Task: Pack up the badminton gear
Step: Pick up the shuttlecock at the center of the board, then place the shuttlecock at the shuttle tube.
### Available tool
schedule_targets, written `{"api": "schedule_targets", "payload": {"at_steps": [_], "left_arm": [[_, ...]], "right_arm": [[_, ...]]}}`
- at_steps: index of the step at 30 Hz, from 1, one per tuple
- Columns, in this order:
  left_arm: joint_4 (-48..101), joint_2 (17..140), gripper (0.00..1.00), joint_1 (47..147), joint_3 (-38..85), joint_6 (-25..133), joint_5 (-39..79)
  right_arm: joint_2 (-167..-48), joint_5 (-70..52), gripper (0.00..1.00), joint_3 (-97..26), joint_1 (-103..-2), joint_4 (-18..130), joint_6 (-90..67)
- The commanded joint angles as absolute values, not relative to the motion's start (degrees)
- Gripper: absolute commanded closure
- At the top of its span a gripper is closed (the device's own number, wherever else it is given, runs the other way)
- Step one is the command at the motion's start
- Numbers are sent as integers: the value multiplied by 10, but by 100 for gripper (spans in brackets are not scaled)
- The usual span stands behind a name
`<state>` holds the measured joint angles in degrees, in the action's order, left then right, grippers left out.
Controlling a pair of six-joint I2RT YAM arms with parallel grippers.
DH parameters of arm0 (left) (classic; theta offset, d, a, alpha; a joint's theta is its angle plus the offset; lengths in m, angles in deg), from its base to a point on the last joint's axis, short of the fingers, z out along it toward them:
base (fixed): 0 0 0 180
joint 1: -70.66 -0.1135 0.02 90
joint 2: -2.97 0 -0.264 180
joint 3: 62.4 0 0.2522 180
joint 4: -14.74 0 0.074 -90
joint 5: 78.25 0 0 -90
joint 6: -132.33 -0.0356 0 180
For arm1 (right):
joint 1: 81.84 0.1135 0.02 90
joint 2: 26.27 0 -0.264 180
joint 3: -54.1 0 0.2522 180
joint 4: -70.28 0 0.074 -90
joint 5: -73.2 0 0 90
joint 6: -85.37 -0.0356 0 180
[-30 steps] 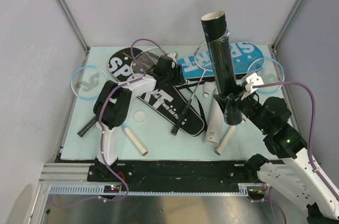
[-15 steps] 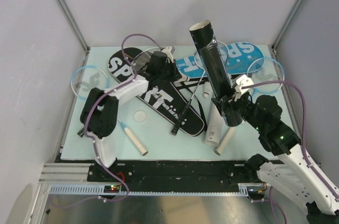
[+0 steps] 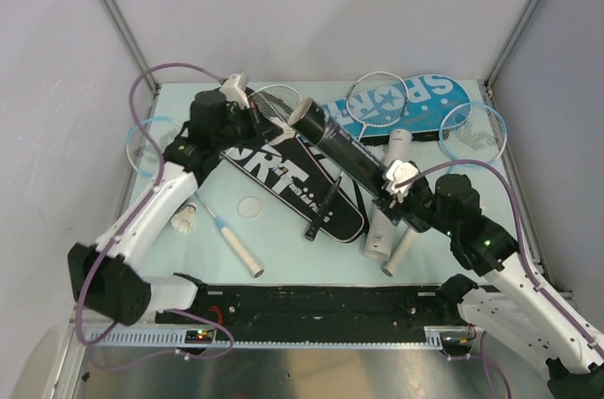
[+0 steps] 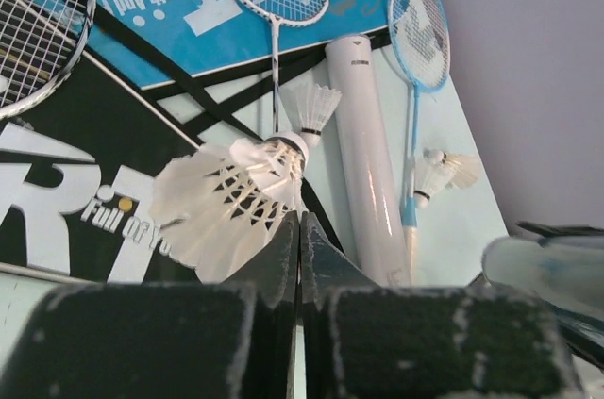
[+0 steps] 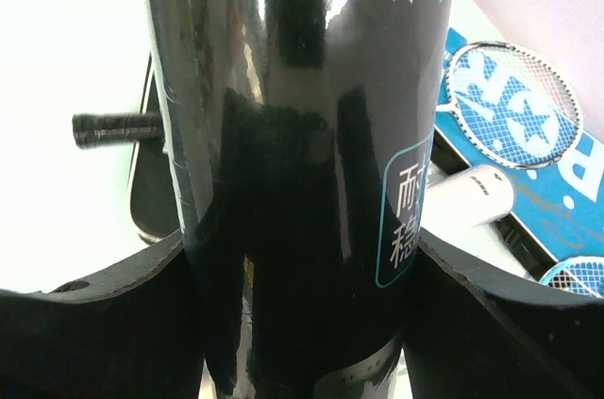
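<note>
"SPORT" is printed on blue cover, "RT" and "Full of" on black cover, "ck" with Chinese characters on black tube.

A pale green counter sat boxed in by plain white walls: far wall, left wall, right wall. Metal posts marked the far corners. A black rail ran along the near edge. Light was even.
</note>
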<state>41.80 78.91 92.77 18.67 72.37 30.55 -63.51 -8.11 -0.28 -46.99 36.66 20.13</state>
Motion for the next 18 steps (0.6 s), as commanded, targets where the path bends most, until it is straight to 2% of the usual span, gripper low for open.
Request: {"api": "schedule_targets", "payload": {"at_steps": [1,10,18], "left_arm": [[522,684,100,913,202,704,335],[622,554,100,908,218,677,353],[688,498,100,908,245,642,378]], "right_arm": [[-637,-56,73,-8,-462,350,284],[-667,-121,72,-8,-459,321,354],[-643,-93,72,1,-448,334,402]]}}
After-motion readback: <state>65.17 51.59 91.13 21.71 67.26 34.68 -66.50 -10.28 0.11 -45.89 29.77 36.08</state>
